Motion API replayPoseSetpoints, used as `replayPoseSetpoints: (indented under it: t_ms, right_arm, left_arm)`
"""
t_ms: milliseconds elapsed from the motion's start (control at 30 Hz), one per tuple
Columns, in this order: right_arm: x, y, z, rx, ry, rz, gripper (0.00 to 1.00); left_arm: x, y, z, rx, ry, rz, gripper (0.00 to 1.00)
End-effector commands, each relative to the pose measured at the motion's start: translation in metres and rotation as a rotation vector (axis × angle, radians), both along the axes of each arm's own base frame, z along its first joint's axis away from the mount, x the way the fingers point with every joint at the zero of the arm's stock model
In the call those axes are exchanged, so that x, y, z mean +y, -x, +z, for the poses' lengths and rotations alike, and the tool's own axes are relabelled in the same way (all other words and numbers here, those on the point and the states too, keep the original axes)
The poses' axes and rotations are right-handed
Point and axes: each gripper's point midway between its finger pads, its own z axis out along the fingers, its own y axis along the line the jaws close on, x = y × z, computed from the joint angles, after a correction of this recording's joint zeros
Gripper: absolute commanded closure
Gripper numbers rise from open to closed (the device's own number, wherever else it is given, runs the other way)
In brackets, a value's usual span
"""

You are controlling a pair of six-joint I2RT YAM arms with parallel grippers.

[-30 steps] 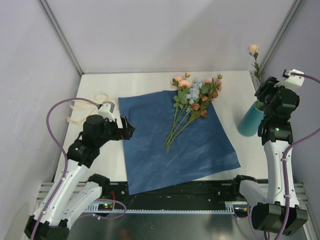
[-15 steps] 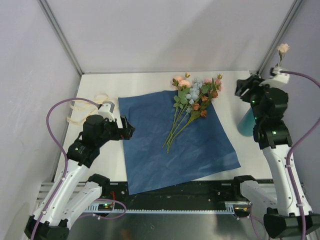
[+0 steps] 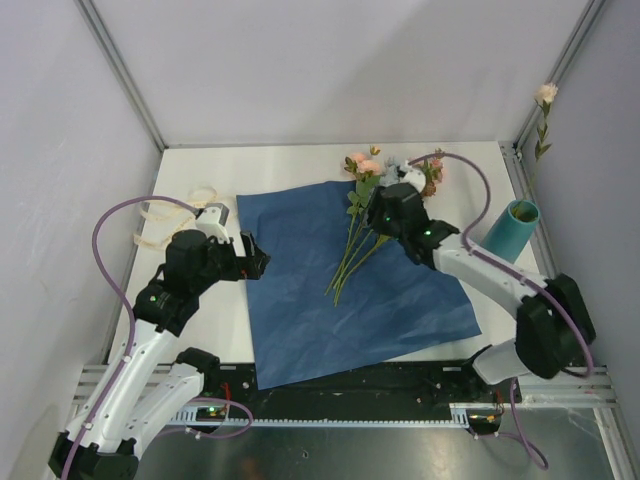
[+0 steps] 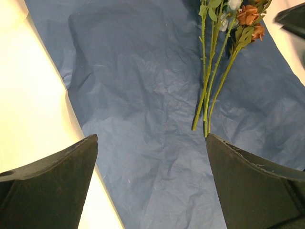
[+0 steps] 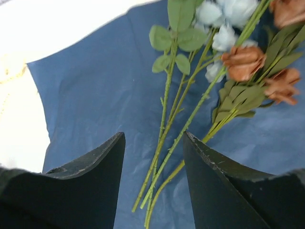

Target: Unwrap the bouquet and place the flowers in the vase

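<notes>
Flowers [image 5: 236, 102] lie loose on the flat blue wrap paper [image 3: 330, 300], on the far-right part of the sheet. Heads point to the far side, stem ends toward sheet centre. Wrap is already off, so what's left is getting stems into the vase [image 3: 505, 240]. That's a teal tube at the right edge of the counter [image 3: 290, 165], mouth up, well apart from the bundle. It looks tilted, but that may be just the view. One pink bloom [image 3: 545, 94] shows high in the far-right corner above the vase; can't tell if its stem reaches the mouth.

R pincer [image 5: 153, 143] hovers right over the stems, fingers apart, grasping nothing; stems lie in the gap below. L pincer [image 4: 151, 143] is released wide and empty, at the sheet's left edge.

Handling, my guess:
- Artificial stems are v. light and prob. springy, not limp.
- They're thin & smooth, so apt to roll or slip btwn pads.
- Heads are soft; don't pinch there.
- Best hold is bare stem below the leaves, approx mid-length. Stems cross there, so one grab may take several.
- Paper is thin and creased, and could lift w/ the stems.

Room:
- Sheet centre & near side are open.
- Vase sits close to the right wall [image 3: 600, 200]. It's narrow and tall, so easy to knock.
- Cream ribbon [image 3: 160, 215] is far left, out of the way.
</notes>
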Motion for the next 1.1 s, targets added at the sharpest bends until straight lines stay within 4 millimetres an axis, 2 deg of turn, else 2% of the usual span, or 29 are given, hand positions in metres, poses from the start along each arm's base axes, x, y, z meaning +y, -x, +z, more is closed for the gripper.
replayPoseSetpoints:
  t_ms: [0, 100, 200, 367, 633, 1067]
  right_arm:
    - [0.012, -0.011, -0.026, 0.050, -0.104, -0.172, 0.43]
    - [0.012, -0.008, -0.060, 0.140, -0.134, -0.238, 0.43]
    - [0.006, -0.006, -0.084, 0.190, -0.169, -0.281, 0.45]
    - [-0.002, -0.009, -0.111, 0.263, -0.243, -0.330, 0.46]
    - [-0.008, -0.014, -0.140, 0.323, -0.282, -0.415, 0.50]
    - [-0.021, -0.014, -0.166, 0.357, -0.260, -0.504, 0.58]
  left_arm:
    - [0.001, 0.000, 0.004, -0.027, -0.005, -0.009, 0.00]
    - [0.001, 0.000, 0.004, -0.026, -0.004, -0.012, 0.00]
    - [0.000, 0.000, 0.004, -0.025, -0.002, -0.014, 0.00]
    - [0.000, 0.000, 0.002, -0.019, -0.003, -0.014, 0.00]
    - [0.000, -0.001, 0.001, -0.013, -0.006, -0.013, 0.00]
    - [0.000, 0.000, 0.003, -0.023, -0.002, -0.015, 0.00]
